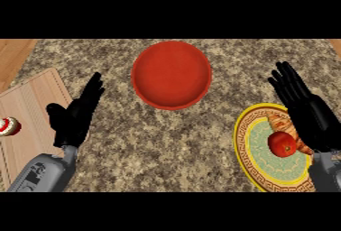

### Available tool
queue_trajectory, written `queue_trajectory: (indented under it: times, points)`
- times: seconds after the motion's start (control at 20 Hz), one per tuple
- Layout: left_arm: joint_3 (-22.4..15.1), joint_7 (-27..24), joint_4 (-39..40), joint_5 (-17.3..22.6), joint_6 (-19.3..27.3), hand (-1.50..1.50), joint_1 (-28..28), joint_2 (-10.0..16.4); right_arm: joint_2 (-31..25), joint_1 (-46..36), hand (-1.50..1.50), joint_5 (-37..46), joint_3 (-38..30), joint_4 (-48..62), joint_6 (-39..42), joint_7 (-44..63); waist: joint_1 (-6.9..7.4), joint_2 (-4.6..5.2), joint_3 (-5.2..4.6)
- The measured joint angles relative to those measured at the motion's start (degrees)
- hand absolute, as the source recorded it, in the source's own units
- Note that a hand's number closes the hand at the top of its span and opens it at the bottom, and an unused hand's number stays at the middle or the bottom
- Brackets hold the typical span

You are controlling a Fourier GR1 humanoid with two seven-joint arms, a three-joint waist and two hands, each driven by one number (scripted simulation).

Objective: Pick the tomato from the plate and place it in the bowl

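"What sort of place is this?"

"A kitchen. Most of the frame is a speckled stone counter [166, 140], brown and grey, the kind used as a worktop."

"Only the stone tells you that?"

"No. A pale wooden cutting board [36, 117] lies along the left edge, with a small red-and-white bit of food [8, 126] on it. A red bowl [172, 74] stands at upper centre. At the lower right sits a patterned plate [250, 158] with a yellow rim, carrying a tomato [282, 144] and a golden pastry [276, 121]."

"And beyond the counter?"

"Wood-toned surface [16, 49] shows in the upper left corner, and a sliver in the upper right. I cannot tell what it belongs to."
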Motion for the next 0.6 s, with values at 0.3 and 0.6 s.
queue_trajectory:
  times: [0.3,0.6]
  points:
    - [-1.57,-3.34,-1.69,-0.74,-3.23,0.0,1.19,0.15,2.34,5.31,1.5,1.42,-7.07,-3.97,-0.28,-18.53,-4.06,-1.38,-0.5]
    - [-4.7,-6.11,-3.51,-0.13,-8.01,0.0,2.96,-0.66,5.44,13.4,-1.5,7.88,-13.31,2.33,-3.5,-39.77,-4.06,-1.14,-0.74]
